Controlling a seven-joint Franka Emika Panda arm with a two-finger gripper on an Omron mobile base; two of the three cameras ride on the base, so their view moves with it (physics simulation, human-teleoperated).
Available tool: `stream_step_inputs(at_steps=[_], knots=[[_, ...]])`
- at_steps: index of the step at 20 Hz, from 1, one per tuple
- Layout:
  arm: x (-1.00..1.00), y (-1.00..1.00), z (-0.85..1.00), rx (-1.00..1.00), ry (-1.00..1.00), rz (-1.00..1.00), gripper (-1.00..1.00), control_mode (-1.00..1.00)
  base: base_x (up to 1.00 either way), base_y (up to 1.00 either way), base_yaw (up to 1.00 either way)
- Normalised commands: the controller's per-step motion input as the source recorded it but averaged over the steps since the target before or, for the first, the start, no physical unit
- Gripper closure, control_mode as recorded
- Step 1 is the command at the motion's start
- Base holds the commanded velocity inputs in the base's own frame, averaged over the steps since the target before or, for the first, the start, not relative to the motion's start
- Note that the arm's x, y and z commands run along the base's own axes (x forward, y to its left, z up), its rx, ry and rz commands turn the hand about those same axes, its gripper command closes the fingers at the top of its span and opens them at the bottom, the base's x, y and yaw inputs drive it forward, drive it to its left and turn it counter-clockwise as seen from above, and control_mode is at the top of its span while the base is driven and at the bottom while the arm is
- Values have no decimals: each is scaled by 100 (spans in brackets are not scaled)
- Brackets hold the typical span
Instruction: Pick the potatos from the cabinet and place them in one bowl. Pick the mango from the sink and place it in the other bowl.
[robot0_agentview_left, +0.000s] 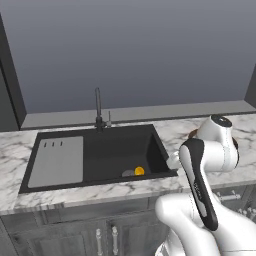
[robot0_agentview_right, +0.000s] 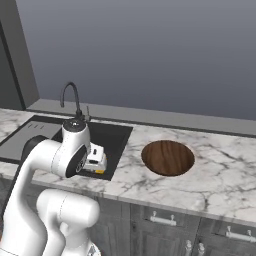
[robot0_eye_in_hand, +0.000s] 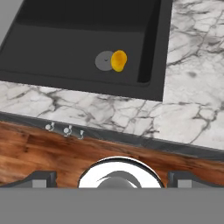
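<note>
The mango (robot0_agentview_left: 139, 171) is a small yellow-orange oval on the floor of the black sink (robot0_agentview_left: 107, 152), right beside the round grey drain (robot0_agentview_left: 128, 173) near the basin's front right corner. In the hand view the mango (robot0_eye_in_hand: 118, 60) lies far up from my gripper (robot0_eye_in_hand: 112, 178), whose dark fingertips (robot0_eye_in_hand: 41, 178) stand wide apart, open, with nothing between them. My hand (robot0_agentview_right: 95, 160) hangs above the counter's front edge at the sink's right end. The dark reddish-brown bowl (robot0_agentview_right: 168, 157) sits on the marble counter right of the sink. The potatos, the cabinet and the pale beige bowl are out of view.
A thin dark faucet (robot0_agentview_left: 98, 107) rises behind the basin, and a grey ribbed drainboard (robot0_agentview_left: 56, 161) covers its left part. Low drawers with silver handles (robot0_agentview_right: 162, 219) run under the counter (robot0_agentview_right: 220, 175). A dark upright panel (robot0_agentview_left: 10, 75) stands at the far left.
</note>
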Motion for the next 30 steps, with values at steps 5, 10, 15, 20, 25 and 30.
stream_step_inputs(at_steps=[5,10,15,20,25,30], knots=[[1,0,2,0,0,0,-100,-100,2,0,0],[31,0,4,0,0,0,-100,-100,0,0,0],[56,1,0,0,0,0,-100,-100,0,0,0],[47,13,0,1,0,0,-100,-100,0,0,0],[58,20,-3,3,4,0,-100,-100,0,0,0],[57,21,-30,2,9,0,-100,-100,0,0,0]])
